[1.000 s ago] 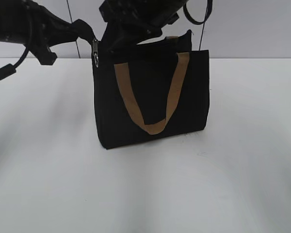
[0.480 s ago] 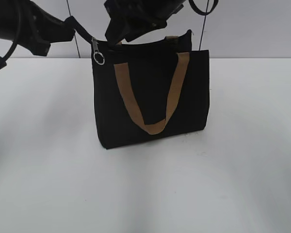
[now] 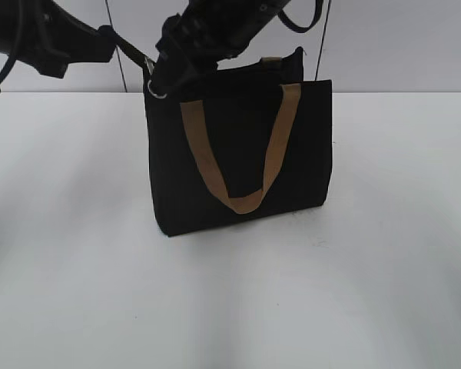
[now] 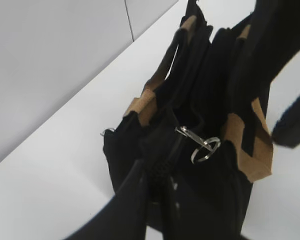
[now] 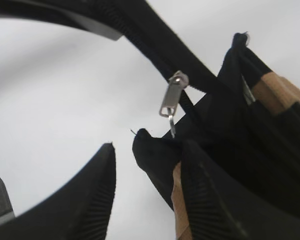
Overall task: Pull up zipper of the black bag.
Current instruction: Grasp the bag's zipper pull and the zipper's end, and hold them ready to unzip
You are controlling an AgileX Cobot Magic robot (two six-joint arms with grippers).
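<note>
Bag: boxy black fabric tote with tan webbing handles [image 3: 238, 146] upright on white table [image 3: 230, 292], centre.
Zipper: silvery pull tab with ring [image 4: 199, 145] at 9 o'clock rim corner; zip line runs 9–3.
Left gripper [image 4: 157, 195]: fingers pinch zip tail.
Right gripper [image 5: 145, 165]: fingers spread, straddling corner.
Hidden: ring partly covered in exterior view.
Change: right gripper turned at corner.

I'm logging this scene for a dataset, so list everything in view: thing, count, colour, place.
black bag: one, black, upright on the table, centre.
strap handles: two, tan-brown; one hangs down the bag's front face, the other lies behind the top rim.
zipper: one, silvery pull tab with a ring, at the bag's upper left corner.
table: one, white, under the bag.
wall: grey-white, behind.
left hand: black, shut on the zipper tape's end.
right hand: black, open, beside the pull tab.
</note>
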